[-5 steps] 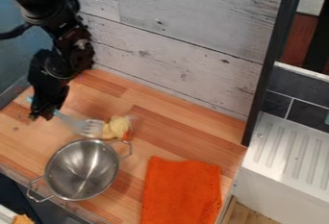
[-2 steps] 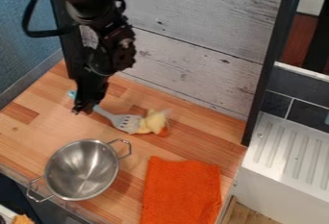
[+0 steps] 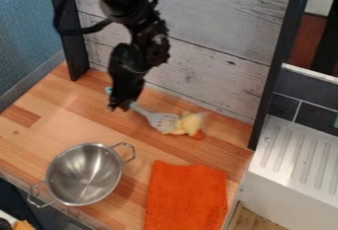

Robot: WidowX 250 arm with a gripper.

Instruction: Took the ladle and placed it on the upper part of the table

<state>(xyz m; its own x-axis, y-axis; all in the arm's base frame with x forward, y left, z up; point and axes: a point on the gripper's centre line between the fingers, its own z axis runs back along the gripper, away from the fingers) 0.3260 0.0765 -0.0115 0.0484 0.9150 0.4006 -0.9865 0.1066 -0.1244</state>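
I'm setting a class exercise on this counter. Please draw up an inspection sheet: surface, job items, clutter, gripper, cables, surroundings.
Surface: wooden counter, striped grain; spills, nothing seen.
Job item: slotted utensil, its head against a yellow item.
Clutter: two-handled metal pot; orange cloth to its right in view.
Gripper: black gripper closed on the utensil's handle.
Cables: black cable looping beside the arm.
Surroundings: plank wall behind; ridged pale surface at right.

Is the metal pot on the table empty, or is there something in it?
Empty: the pot opens upward, and bare metal shows across its inside.
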